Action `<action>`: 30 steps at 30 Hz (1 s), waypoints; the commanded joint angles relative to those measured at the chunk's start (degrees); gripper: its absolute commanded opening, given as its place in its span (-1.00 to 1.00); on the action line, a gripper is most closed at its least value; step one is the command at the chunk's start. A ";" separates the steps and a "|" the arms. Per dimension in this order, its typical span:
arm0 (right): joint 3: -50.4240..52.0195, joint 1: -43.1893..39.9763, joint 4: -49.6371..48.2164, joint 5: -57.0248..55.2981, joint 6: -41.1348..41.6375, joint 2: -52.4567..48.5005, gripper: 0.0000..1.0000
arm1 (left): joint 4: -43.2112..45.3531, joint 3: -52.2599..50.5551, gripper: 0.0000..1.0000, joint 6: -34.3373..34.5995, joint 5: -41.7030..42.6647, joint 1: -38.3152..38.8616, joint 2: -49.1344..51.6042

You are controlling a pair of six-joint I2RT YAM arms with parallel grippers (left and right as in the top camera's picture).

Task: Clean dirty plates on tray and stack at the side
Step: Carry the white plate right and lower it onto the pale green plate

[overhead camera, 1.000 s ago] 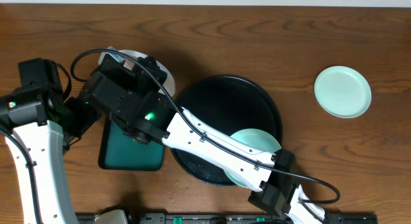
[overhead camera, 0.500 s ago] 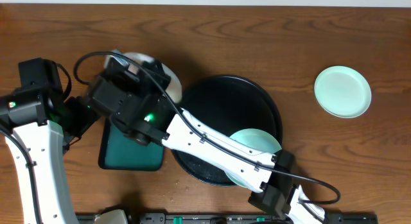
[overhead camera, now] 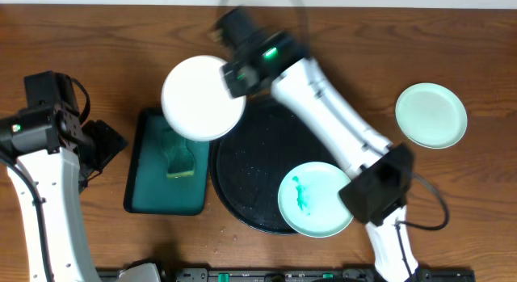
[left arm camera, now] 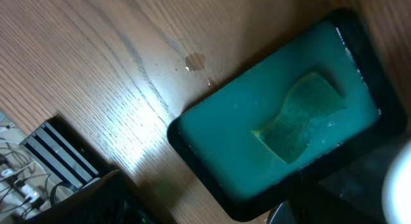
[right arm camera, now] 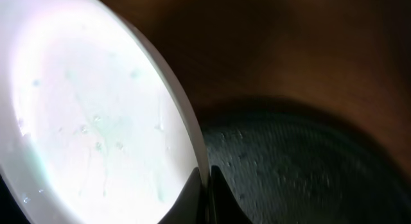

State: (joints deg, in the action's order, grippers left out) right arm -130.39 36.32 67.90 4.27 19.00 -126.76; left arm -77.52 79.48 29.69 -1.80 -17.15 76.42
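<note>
My right gripper (overhead camera: pixel 229 78) is shut on the rim of the white plate (overhead camera: pixel 202 98), holding it in the air over the gap between the teal tray and the black tray (overhead camera: pixel 242 203). In the right wrist view both fingertips (right arm camera: pixel 192 193) pinch the plate's edge (right arm camera: pixel 83 102), and faint greenish streaks and droplets show on its face. A mint plate with a green smear (overhead camera: pixel 315 199) lies in the black tray's front right. Another mint plate (overhead camera: pixel 430 115) rests on the table at the far right. My left gripper (overhead camera: pixel 113 141) hangs open left of the teal tray.
A dark teal rectangular tray (overhead camera: pixel 145 193) holds a green sponge (overhead camera: pixel 179 157); the left wrist view shows both from above (left arm camera: pixel 212 128) (left arm camera: pixel 298 118). The right arm's white link crosses above the black tray's right half. The table's front edge has dark equipment.
My right arm has swung up and to the right, away from the teal tray, carrying the white plate. The sponge and the smeared mint plate are now uncovered. The left arm has not moved.
</note>
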 commanded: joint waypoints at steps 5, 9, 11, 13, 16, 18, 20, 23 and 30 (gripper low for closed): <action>0.00 -20.50 9.99 13.07 -1.57 0.22 -0.98 | 0.63 -1.70 0.63 -1.03 2.03 -0.13 4.72; 0.04 -31.21 17.03 7.91 -3.58 0.22 -0.97 | 1.14 -1.73 0.63 -3.23 5.18 -0.11 7.23; 0.07 -37.07 19.30 7.76 -5.79 0.22 -0.97 | 1.60 -1.73 0.63 -4.09 6.12 0.44 8.26; 0.07 -41.94 20.63 7.76 -6.32 0.22 -0.98 | 2.27 -1.73 0.63 -4.22 6.10 1.51 8.81; 0.37 -49.05 21.05 7.80 -6.40 0.22 -0.98 | 3.72 -1.73 0.63 -4.20 6.10 4.07 8.96; 0.66 -53.75 20.83 7.82 -6.43 0.20 -0.97 | 4.90 -1.73 0.63 -4.17 6.08 6.67 8.94; 1.79 -58.12 20.63 7.80 -6.45 0.20 -0.97 | 5.90 -1.75 0.63 -4.15 5.62 9.07 8.96; 4.83 -64.15 19.19 8.15 -7.06 0.20 -0.98 | 7.34 -1.75 0.63 -4.15 5.38 12.17 8.98; 17.40 -74.10 10.73 10.21 -7.93 0.20 -0.97 | 8.85 -1.75 0.63 -3.74 5.38 16.02 8.98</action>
State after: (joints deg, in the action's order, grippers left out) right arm -116.79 -35.97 80.01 12.47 12.25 -126.78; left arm -68.71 78.24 26.52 3.97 -1.98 85.12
